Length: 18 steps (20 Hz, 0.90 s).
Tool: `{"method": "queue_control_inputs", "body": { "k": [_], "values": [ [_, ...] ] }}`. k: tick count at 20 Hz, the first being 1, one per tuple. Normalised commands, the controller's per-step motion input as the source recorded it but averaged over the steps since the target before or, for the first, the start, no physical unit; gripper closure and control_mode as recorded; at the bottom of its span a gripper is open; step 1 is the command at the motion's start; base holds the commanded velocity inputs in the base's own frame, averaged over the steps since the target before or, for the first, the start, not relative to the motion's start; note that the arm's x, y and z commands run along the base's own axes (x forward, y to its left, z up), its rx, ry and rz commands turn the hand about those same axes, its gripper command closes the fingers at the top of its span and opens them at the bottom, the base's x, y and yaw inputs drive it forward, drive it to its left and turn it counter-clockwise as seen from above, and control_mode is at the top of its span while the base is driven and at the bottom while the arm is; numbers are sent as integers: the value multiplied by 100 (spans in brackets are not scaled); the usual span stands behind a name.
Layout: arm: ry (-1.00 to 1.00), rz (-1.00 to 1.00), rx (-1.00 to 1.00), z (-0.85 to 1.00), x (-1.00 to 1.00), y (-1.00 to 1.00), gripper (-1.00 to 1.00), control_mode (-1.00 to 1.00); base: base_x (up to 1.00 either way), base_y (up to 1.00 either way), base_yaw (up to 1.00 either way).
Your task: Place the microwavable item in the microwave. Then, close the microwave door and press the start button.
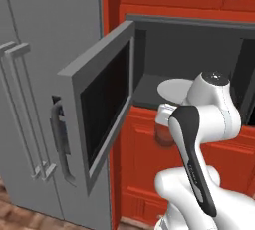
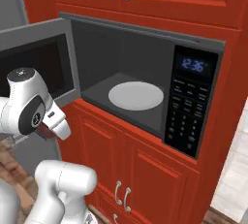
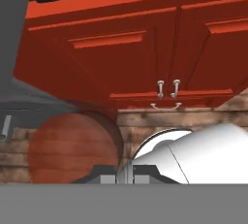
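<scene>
Reddish-brown cup [image 3: 72,148] clamped in hand [image 3: 116,177], below open microwave [image 2: 145,53], in front of red cabinets [image 3: 145,48].

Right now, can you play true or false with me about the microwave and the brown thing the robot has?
1. The microwave door is open. True.
2. The round white plate has food on it. False: the plate is bare.
3. The end effector is holding the reddish-brown item. True: it is shut on it.
4. The reddish-brown item is already inside the microwave. False: it is outside, in front of the red cabinets below.
5. The clock panel sits on the microwave's right side in the right base view. True.
</scene>
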Motion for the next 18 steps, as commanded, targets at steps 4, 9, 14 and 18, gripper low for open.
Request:
{"method": "queue_control_inputs", "body": {
  "k": [4, 9, 14, 18],
  "values": [
    [0, 0, 0, 0, 0, 0, 100, 100, 0, -31, 41],
    [0, 0, 0, 0, 0, 0, 100, 100, 2, -33, 33],
    [0, 0, 0, 0, 0, 0, 100, 100, 5, -52, 15],
    [0, 0, 0, 0, 0, 0, 100, 100, 0, -42, 7]
  ]
}}
